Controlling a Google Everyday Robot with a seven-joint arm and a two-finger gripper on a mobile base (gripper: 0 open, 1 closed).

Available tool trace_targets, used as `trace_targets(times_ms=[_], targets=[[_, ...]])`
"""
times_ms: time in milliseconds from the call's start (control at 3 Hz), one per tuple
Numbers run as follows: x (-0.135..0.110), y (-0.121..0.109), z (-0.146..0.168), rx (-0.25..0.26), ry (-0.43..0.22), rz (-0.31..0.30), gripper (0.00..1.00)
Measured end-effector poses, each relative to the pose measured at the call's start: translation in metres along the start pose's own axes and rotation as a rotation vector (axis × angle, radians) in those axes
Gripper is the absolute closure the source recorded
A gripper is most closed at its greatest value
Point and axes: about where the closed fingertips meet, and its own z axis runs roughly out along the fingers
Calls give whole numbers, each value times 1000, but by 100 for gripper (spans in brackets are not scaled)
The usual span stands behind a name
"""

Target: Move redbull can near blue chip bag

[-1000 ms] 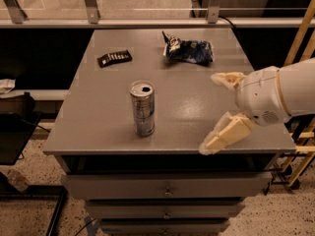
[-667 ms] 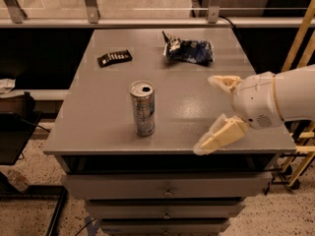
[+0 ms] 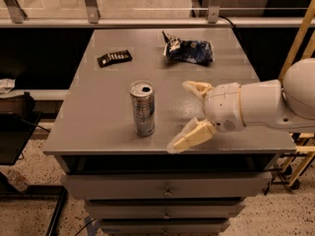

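Note:
The redbull can (image 3: 142,108) stands upright near the front of the grey table (image 3: 113,90), left of centre. The blue chip bag (image 3: 189,50) lies crumpled at the back of the table, right of centre. My gripper (image 3: 180,116) is open and empty, its two pale fingers (image 3: 192,136) spread wide. It hovers just right of the can, a short gap away, with the white arm reaching in from the right.
A flat black rectangular packet (image 3: 114,58) lies at the back left of the table. Drawers sit below the table front. A rail and glass barrier run behind the table. A yellow frame stands at the far right.
My gripper has moved left across the front of the table toward the can. The can and the bag have not moved.

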Motion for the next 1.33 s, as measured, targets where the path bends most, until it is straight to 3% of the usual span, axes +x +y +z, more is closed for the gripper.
trace_targets(times_ms=[1000,1333], targets=[[-24,24,57,-115,-208,41,0],[-26,27,70,-146,-257,57,19]])
